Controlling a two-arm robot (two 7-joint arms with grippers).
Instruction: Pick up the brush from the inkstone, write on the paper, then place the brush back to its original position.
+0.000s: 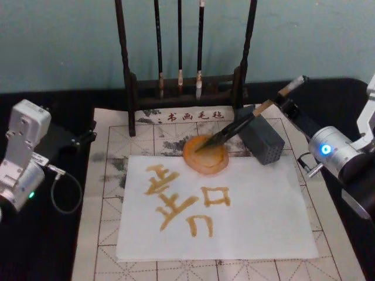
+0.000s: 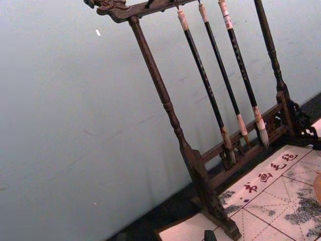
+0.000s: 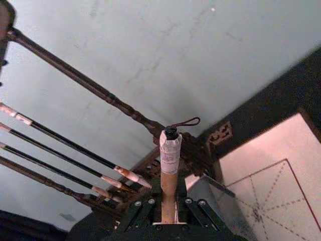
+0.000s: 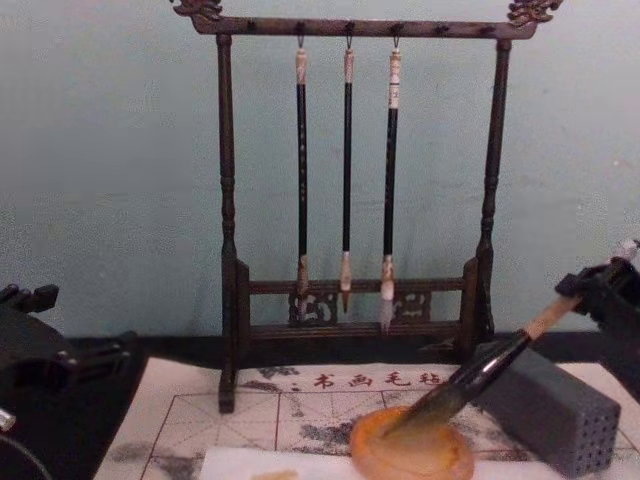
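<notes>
The brush (image 1: 240, 126) lies slanted with its dark bristle tip in the orange inkstone (image 1: 205, 161) and its handle resting over a grey block (image 1: 263, 140). My right gripper (image 1: 287, 105) is shut on the tan upper handle, near the taped end (image 3: 169, 150). From the chest, the brush (image 4: 480, 375) slopes down from the right gripper (image 4: 597, 290) into the inkstone (image 4: 410, 455). The white paper (image 1: 252, 222) lies in front of the inkstone and bears amber-coloured characters. My left gripper (image 1: 85, 136) is held still above the table's left side, off the mat.
A dark wooden rack (image 1: 181, 88) with three thin hanging brushes stands behind the inkstone. The gridded felt mat (image 1: 105, 193) lies under the paper. A cable loops beside the left arm. Black table surface flanks the mat on both sides.
</notes>
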